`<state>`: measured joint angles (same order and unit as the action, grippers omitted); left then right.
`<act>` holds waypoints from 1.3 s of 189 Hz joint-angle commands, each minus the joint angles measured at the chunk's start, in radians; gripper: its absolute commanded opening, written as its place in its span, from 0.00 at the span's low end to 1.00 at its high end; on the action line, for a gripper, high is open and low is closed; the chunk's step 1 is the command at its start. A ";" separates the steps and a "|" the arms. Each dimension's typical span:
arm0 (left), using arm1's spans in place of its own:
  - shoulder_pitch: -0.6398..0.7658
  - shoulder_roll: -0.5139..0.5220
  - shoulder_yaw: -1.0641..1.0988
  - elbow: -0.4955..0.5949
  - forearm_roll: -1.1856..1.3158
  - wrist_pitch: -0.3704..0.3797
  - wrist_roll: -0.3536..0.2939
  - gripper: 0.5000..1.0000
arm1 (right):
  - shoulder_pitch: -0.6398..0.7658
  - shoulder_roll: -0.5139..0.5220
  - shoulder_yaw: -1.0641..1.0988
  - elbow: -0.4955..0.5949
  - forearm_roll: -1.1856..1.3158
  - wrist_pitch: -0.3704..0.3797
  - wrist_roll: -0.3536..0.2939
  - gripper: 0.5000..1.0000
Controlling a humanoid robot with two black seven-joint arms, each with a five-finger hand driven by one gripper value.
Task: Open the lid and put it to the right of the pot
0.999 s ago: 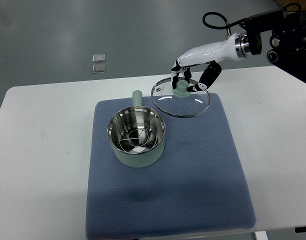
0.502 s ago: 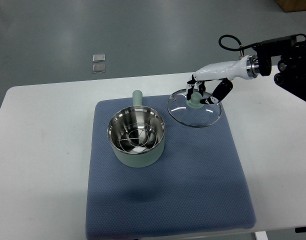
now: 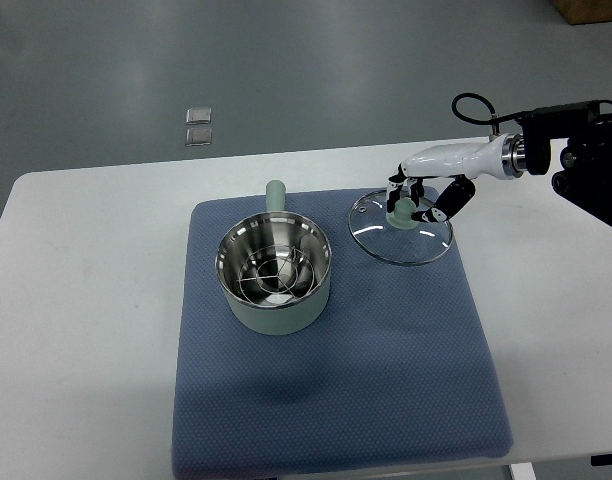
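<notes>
Lid placement turns on one relation: the round glass lid with a metal rim and pale green knob (image 3: pixel 400 228) sits directly under the right hand (image 3: pixel 414 202), to the right of the pale green saucepan with a stainless steel interior (image 3: pixel 274 274) and clear of its rim. The hand's arm reaches in from the picture's right edge, so this is plainly the nearer and working arm; the left hand does not show at all. Its fingers are curled around the knob, gripping it from above. The lid looks close to level and appears low over, or perhaps just touching, the blue textured mat (image 3: pixel 336 400) near its upper right corner; contact cannot be confirmed from this steep angle. The saucepan stands open, with a wire rack visible inside, its stubby handle pointing away from the robot. Mat and saucepan rest on the white desk (image 3: pixel 86 300). By my judgement the remaining step is to settle the lid flat on the mat and let go
</notes>
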<state>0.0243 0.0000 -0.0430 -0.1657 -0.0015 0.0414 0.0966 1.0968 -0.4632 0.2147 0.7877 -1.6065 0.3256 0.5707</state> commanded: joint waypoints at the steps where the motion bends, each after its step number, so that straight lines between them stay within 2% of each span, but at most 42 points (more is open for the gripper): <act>1: -0.001 0.000 0.000 0.000 0.000 0.000 0.000 1.00 | -0.014 0.008 0.000 -0.004 0.000 -0.011 -0.005 0.00; 13: -0.001 0.000 0.000 0.000 0.000 0.000 0.000 1.00 | -0.029 0.023 0.000 -0.019 0.000 -0.037 -0.008 0.00; 15: -0.001 0.000 0.000 0.000 0.000 0.000 0.000 1.00 | -0.031 0.026 0.000 -0.021 0.000 -0.039 -0.008 0.00; 16: -0.001 0.000 0.000 0.000 0.000 0.000 0.000 1.00 | -0.031 0.028 0.000 -0.022 0.000 -0.042 -0.008 0.05; 24: -0.001 0.000 0.000 0.000 0.000 0.000 0.000 1.00 | -0.031 0.028 0.000 -0.022 0.000 -0.042 -0.008 0.05; 25: 0.000 0.000 0.000 0.000 0.000 0.000 0.000 1.00 | -0.032 0.029 0.000 -0.027 0.003 -0.046 -0.006 0.30; 26: 0.000 0.000 0.000 0.000 0.000 0.000 0.000 1.00 | -0.032 0.029 0.000 -0.027 0.003 -0.046 -0.006 0.30; 28: -0.001 0.000 0.000 0.000 0.000 0.000 0.000 1.00 | -0.032 0.029 0.000 -0.027 0.008 -0.046 -0.006 0.45; 29: -0.001 0.000 0.000 0.000 0.000 0.000 0.000 1.00 | -0.032 0.029 0.000 -0.027 0.008 -0.046 -0.006 0.45; 30: -0.001 0.000 0.000 0.000 0.000 0.000 -0.001 1.00 | -0.032 0.031 0.002 -0.027 0.008 -0.046 -0.006 0.52; 31: -0.001 0.000 0.000 0.000 0.000 0.000 -0.001 1.00 | -0.032 0.031 0.002 -0.027 0.008 -0.046 -0.006 0.52; 32: -0.001 0.000 0.000 0.000 0.000 0.000 0.000 1.00 | -0.032 0.031 0.002 -0.027 0.008 -0.046 -0.005 0.58; 33: -0.001 0.000 0.000 0.000 0.000 0.000 0.000 1.00 | -0.032 0.031 0.002 -0.027 0.008 -0.046 -0.005 0.58; 34: 0.000 0.000 0.000 0.000 0.000 0.000 0.000 1.00 | -0.032 0.032 0.002 -0.025 0.008 -0.046 -0.005 0.63; 36: -0.001 0.000 0.000 0.000 0.000 0.000 0.000 1.00 | -0.031 0.034 0.003 -0.025 0.010 -0.045 -0.002 0.67; 40: 0.000 0.000 0.000 0.000 0.000 0.000 0.000 1.00 | -0.032 0.037 0.003 -0.025 0.010 -0.045 -0.002 0.71; 44: -0.001 0.000 0.000 0.000 0.000 0.000 -0.001 1.00 | -0.032 0.041 0.003 -0.025 0.013 -0.039 -0.002 0.77; 45: -0.001 0.000 0.000 0.000 0.000 -0.001 -0.001 1.00 | -0.032 0.044 0.003 -0.025 0.016 -0.039 -0.002 0.82; 49: -0.001 0.000 0.000 0.000 0.000 0.000 0.000 1.00 | -0.032 0.044 0.003 -0.025 0.022 -0.036 -0.002 0.86; 81: 0.000 0.000 0.000 0.000 0.000 0.000 0.000 1.00 | -0.028 0.038 0.011 -0.027 0.105 -0.029 0.000 0.86; 102: -0.001 0.000 0.000 0.000 0.000 0.000 0.000 1.00 | -0.026 0.038 0.023 -0.033 0.218 0.009 -0.003 0.86; 113: 0.000 0.000 0.000 0.000 0.000 0.000 0.000 1.00 | -0.029 0.040 0.025 -0.047 0.318 0.038 -0.008 0.86; 149: -0.001 0.000 0.000 0.000 0.000 0.000 0.000 1.00 | -0.041 0.087 0.023 -0.125 0.634 0.064 -0.014 0.86; 164: -0.001 0.000 0.000 0.000 0.000 0.000 0.000 1.00 | -0.052 0.103 0.025 -0.150 0.787 0.107 -0.029 0.86; 172: -0.001 0.000 0.000 0.000 0.000 0.000 0.000 1.00 | -0.052 0.103 0.025 -0.150 0.787 0.107 -0.029 0.86; 173: 0.000 0.000 0.000 0.000 0.000 0.000 0.000 1.00 | -0.055 0.106 0.023 -0.166 0.872 0.127 -0.053 0.86; 184: -0.001 0.000 0.000 0.000 0.000 0.000 -0.001 1.00 | -0.061 0.117 0.023 -0.180 0.993 0.138 -0.097 0.86; 194: -0.001 0.000 0.000 0.000 0.000 -0.001 0.000 1.00 | -0.072 0.129 0.023 -0.196 1.120 0.141 -0.169 0.86; 219: -0.001 0.000 0.000 0.000 0.000 0.000 0.000 1.00 | -0.098 0.158 0.026 -0.220 1.491 0.127 -0.434 0.86; 234: 0.000 0.000 0.000 0.000 0.000 0.000 0.000 1.00 | -0.113 0.167 0.055 -0.229 1.662 0.118 -0.531 0.86; 246: -0.001 0.000 0.000 0.000 0.000 0.000 0.000 1.00 | -0.123 0.170 0.083 -0.238 1.749 0.115 -0.574 0.86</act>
<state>0.0239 0.0000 -0.0429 -0.1657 -0.0015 0.0413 0.0965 0.9907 -0.3009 0.2578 0.5634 -0.0312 0.4486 0.0925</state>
